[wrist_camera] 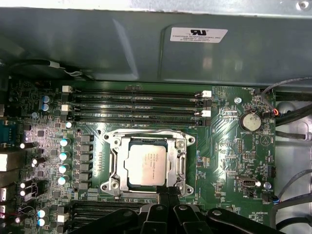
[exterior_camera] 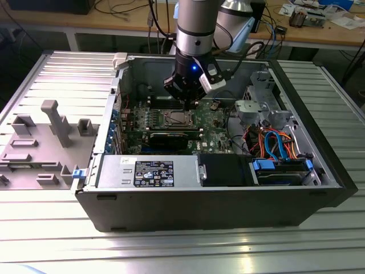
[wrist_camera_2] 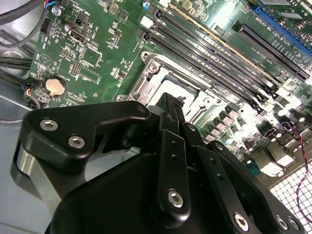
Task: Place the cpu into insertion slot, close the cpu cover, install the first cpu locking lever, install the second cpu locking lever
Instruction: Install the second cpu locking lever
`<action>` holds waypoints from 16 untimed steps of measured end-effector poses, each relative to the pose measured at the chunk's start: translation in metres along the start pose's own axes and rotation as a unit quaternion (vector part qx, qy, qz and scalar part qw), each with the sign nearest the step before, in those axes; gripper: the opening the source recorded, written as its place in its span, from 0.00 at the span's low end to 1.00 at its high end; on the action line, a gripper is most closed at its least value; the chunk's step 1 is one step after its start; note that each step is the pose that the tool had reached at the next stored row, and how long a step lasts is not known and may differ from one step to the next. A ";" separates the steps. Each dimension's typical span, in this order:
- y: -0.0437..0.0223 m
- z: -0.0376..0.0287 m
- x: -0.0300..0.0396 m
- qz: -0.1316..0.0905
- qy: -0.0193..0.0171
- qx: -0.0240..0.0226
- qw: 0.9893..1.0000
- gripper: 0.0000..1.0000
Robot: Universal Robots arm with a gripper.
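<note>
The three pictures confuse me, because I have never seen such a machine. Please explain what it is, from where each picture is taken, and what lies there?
The machine is a robot arm with a gripper at its end. The exterior view comes from a camera standing off the arm. It shows an open computer case lying on a metal table, with the arm reaching down into it. The two wrist views come from cameras riding on the arm, so the black gripper parts fill their foreground.

Inside the case lies the green circuit board. In its middle sits the square socket, and the silver chip already lies in it. The metal frame lies around the chip. The gripper hangs just above the socket's edge. It is shut, and I see nothing held.
</note>
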State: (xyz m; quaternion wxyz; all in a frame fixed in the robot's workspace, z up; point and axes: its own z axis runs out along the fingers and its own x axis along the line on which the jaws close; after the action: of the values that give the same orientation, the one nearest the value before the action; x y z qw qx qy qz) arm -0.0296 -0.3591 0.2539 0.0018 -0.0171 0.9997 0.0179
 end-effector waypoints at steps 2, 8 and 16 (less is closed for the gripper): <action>-0.0001 0.0000 0.0000 0.000 0.000 0.000 1.000 0.11; -0.0006 -0.0027 -0.0001 0.000 0.000 0.000 1.000 0.11; -0.0156 -0.0001 0.0004 0.000 0.000 -0.015 1.000 0.11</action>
State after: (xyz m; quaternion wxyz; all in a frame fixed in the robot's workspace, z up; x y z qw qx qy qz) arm -0.0295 -0.3747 0.2535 0.0017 -0.0172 0.9993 0.0331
